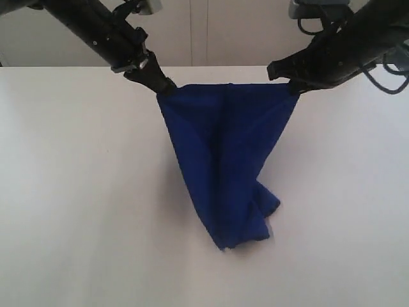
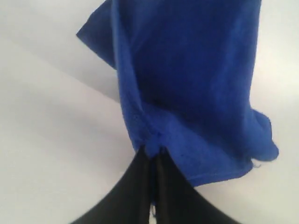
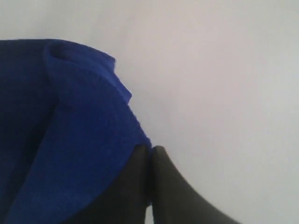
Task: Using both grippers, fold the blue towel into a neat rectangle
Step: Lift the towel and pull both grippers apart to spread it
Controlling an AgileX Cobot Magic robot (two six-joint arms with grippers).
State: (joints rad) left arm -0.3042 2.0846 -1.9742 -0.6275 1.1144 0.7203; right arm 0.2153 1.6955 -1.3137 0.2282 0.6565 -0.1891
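Note:
The blue towel (image 1: 227, 157) hangs in the air between the two arms, its top edge stretched across and its lower end bunched on the white table (image 1: 77, 192). My left gripper (image 1: 167, 87) is shut on the towel's upper left corner. My right gripper (image 1: 291, 89) is shut on the upper right corner. In the left wrist view the black fingers (image 2: 140, 186) pinch the towel (image 2: 196, 84) at its hem, with the gripper (image 2: 153, 150) closed tight. The right wrist view shows the other gripper (image 3: 150, 150) closed on the towel (image 3: 70, 140) at its edge.
The white table spreads out on all sides of the towel. A pale wall (image 1: 204, 32) runs along the far edge. Cables (image 1: 383, 73) hang by the right arm.

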